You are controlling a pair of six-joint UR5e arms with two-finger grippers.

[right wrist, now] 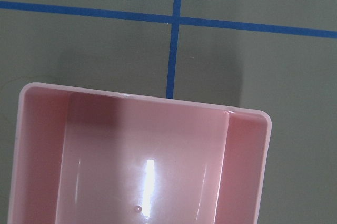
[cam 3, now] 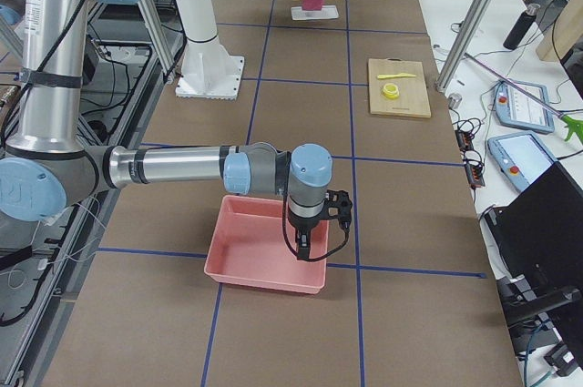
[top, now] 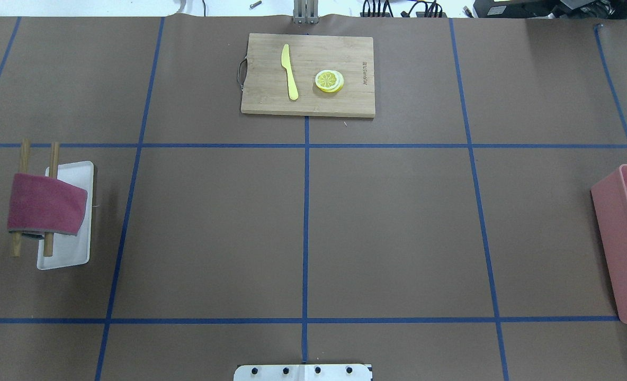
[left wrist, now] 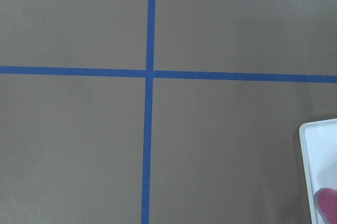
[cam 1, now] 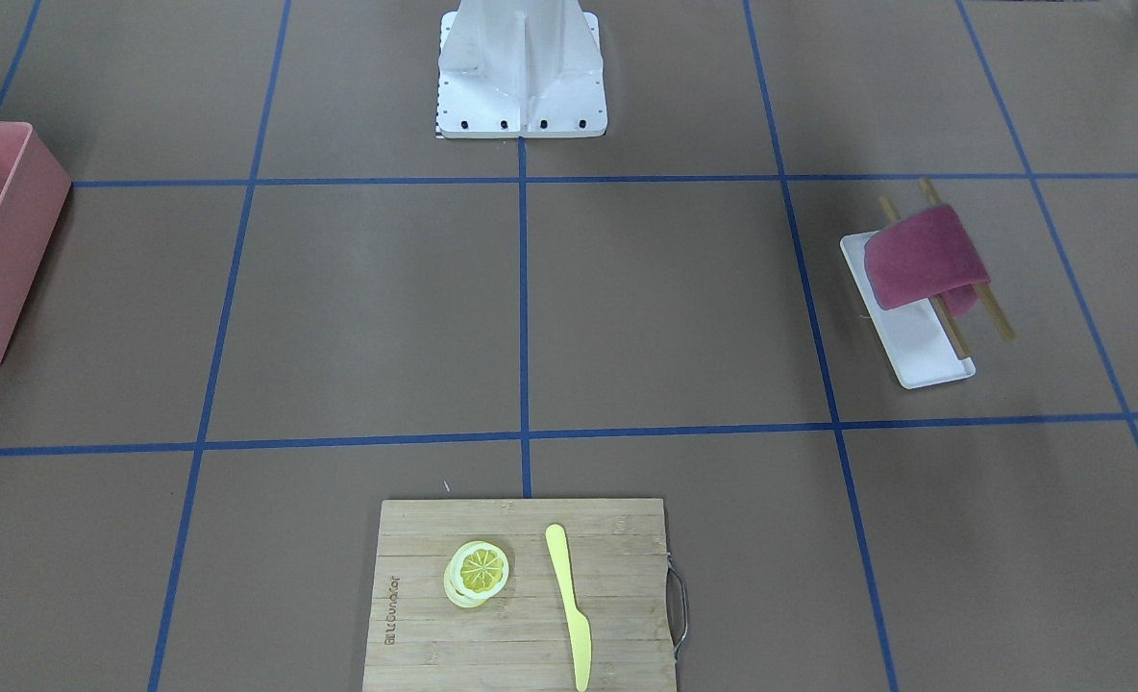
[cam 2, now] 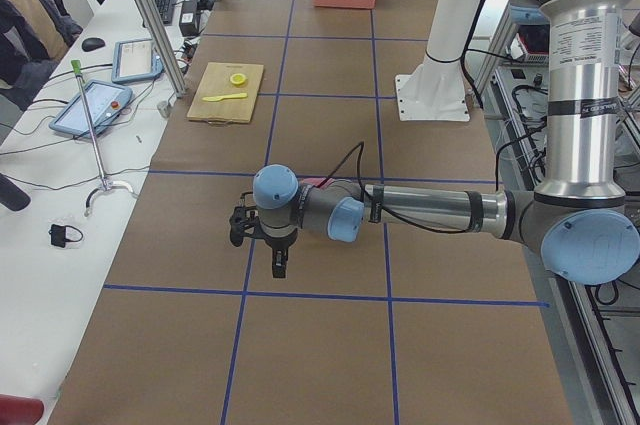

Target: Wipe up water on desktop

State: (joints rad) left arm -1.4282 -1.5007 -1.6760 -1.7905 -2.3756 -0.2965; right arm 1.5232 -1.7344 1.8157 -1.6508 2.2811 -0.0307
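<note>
A red cloth (top: 46, 203) hangs over a rack (top: 53, 153) by the desktop's (top: 387, 222) left edge, likely for easy pinching; no water shows. The left claw (cam 2: 278, 267) and right claw (cam 3: 305, 246) hover by opposite edges; I cannot tell how open they are.

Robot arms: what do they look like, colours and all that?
The left arm and right arm are shiny silver tubes linked by grey round joints with pale blue caps. Black cables loop near each wrist. The left arm's upright tube carries a white printed label. The left hand and right hand are small and black.
</note>
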